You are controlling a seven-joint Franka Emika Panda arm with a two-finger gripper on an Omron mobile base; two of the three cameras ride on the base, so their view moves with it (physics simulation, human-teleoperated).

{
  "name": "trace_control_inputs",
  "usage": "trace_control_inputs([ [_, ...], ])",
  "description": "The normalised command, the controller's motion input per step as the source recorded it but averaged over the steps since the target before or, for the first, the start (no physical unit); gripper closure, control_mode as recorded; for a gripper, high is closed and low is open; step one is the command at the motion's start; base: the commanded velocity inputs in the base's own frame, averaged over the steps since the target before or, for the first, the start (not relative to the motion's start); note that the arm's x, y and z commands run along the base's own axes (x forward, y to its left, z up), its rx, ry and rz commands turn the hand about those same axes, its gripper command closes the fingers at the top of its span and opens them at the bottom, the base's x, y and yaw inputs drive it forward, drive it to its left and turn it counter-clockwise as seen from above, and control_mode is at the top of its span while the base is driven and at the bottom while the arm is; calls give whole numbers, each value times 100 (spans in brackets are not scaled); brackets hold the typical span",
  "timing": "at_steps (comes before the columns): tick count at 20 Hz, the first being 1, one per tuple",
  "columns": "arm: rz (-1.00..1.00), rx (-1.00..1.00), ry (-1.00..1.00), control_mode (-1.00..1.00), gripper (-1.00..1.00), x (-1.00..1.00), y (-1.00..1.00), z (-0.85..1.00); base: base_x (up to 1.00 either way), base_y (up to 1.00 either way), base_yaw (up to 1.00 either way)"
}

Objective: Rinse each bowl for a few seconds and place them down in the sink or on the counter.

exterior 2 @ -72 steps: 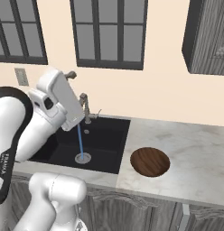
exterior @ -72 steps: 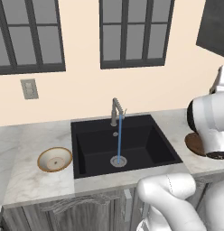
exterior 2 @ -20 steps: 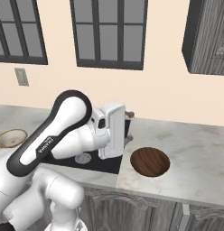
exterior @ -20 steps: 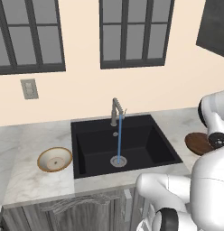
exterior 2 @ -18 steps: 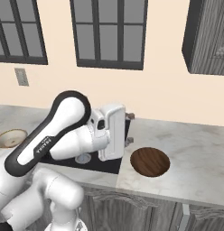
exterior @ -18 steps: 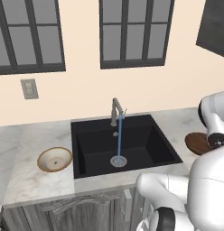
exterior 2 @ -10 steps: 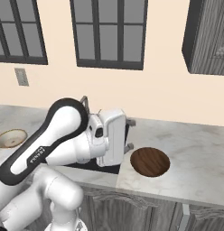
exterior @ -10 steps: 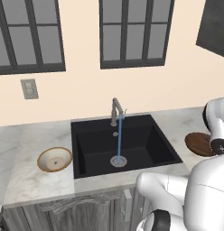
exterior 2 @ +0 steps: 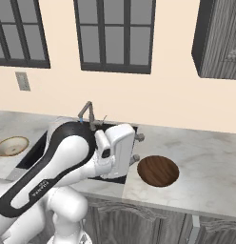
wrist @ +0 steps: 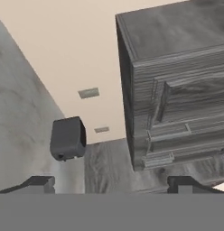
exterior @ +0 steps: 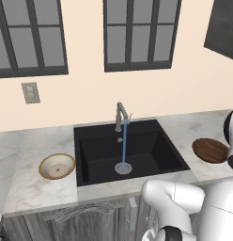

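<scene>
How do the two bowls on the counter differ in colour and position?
The tan-rimmed bowl has a cream inside with a faint reddish centre; the dark brown bowl is brown all over. The tan-rimmed bowl sits on the counter left of the sink, while the dark brown bowl sits right of it, nearer the robot's hand. Both are shallow, round, similar in size, upright and untouched, and the tap's water stream falls on neither.
</scene>
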Motion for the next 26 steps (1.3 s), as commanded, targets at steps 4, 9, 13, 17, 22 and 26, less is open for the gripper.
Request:
trace_control_inputs([
  [4,-10,35,-28,-100,-100,32,25,0,0,0,0],
  [9,-11,32,-30,-100,-100,33,24,2,0,0,0],
  [13,-13,30,-32,-100,-100,33,23,4,0,0,0],
  [17,-11,36,-30,-100,-100,32,21,1,0,0,0],
  [22,-5,49,-19,-100,-100,27,18,-23,0,0,0],
  [26,-4,50,-15,-100,-100,25,19,-35,0,0,0],
])
